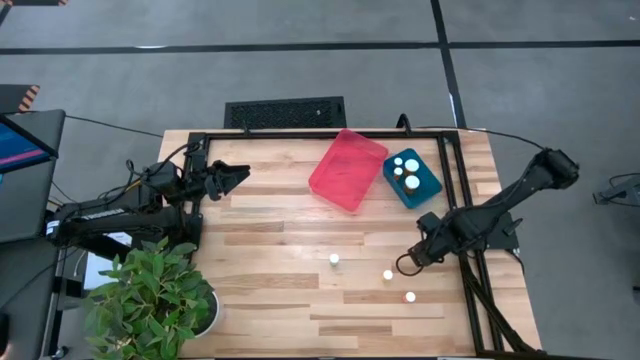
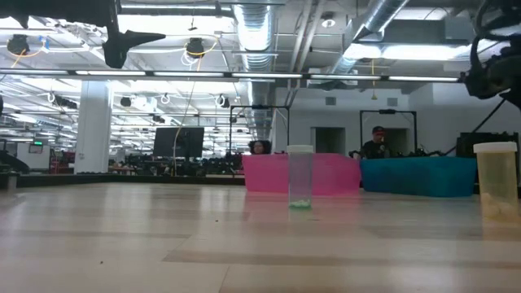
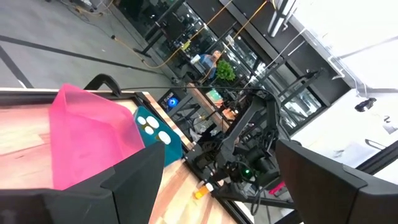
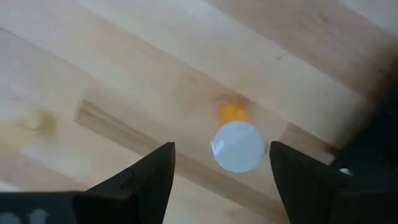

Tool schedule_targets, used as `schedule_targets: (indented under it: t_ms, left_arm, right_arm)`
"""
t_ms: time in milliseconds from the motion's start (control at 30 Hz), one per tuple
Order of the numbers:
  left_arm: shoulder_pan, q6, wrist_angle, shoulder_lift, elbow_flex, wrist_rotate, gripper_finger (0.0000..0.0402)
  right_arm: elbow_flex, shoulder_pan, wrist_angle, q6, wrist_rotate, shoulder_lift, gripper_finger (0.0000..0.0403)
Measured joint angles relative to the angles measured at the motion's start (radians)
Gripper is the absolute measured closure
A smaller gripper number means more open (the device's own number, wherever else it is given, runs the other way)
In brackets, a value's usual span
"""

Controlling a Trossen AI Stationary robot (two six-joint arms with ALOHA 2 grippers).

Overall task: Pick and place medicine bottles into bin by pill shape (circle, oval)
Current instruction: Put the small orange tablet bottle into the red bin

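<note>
My right gripper [image 4: 221,165] spread wide above an orange bottle [image 4: 238,144], blue bin [image 1: 411,177] at twelve o'clock, my left gripper [image 1: 238,177] open, idle

Bright, even overhead light fills the room; ceiling lamps [image 2: 195,46] glare in the low view. The wooden table [image 1: 270,300] shows only soft shadows. The right wrist view is blurred throughout.

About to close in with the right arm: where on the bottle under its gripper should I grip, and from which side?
Grip the orange-bodied bottle around its round body just under the white cap, coming straight down from above. It stands upright on the table, cap up, already between the right gripper's open fingers, with bare wood all round it, so the fingers can likely straddle it.
</note>
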Motion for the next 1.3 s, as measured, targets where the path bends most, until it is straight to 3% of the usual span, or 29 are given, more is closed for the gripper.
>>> schedule_targets:
  t_ms: [333, 633, 933, 1100, 1300]
  left_arm:
    - [0.0, 0.0, 0.0, 0.0, 0.0, -0.01, 0.0101]
    - [0.0, 0.002, 0.0, 0.0, 0.0, -0.02, 0.0101]
    - [0.0, 0.002, 0.0, 0.0, 0.0, -0.02, 0.0101]
    - [0.0, 0.002, 0.0, 0.0, 0.0, -0.02, 0.0101]
    - [0.0, 0.007, 0.0, 0.0, 0.0, -0.02, 0.0101]
  right_arm:
    - [0.0, -0.007, -0.032, -0.017, 0.0, 0.002, 0.0147]
    - [0.0, -0.007, -0.041, -0.028, 0.0, 0.002, 0.0231]
    - [0.0, -0.007, -0.039, -0.029, 0.0, 0.002, 0.029]
    - [0.024, -0.007, -0.033, -0.028, -0.001, 0.001, 0.0296]
    - [0.145, -0.057, -0.068, -0.095, -0.001, 0.001, 0.0293]
